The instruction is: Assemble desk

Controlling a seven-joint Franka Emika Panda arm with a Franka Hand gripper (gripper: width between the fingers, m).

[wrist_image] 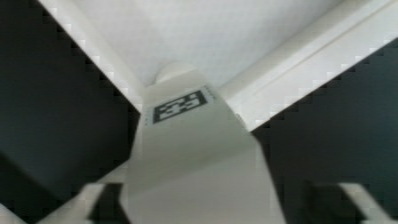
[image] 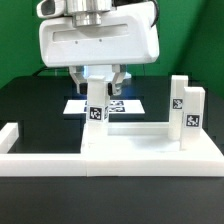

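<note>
No words, brand names or numbers can be read anywhere — only black-and-white square marker tags are seen. One tag (image: 96, 114) is carried on the leg (image: 96, 124) between the fingers at the centre, another tag (image: 183, 107) on the upright leg (image: 184, 112) toward the exterior view's right. More are printed on the marker board (image: 120, 105) — their patterns cannot be made out.

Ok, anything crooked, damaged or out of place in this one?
Nothing stands out. The corner leg stands upright on the desk top at the exterior view's right. The second leg sits upright between the fingers. Neither looks tilted or damaged.
</note>
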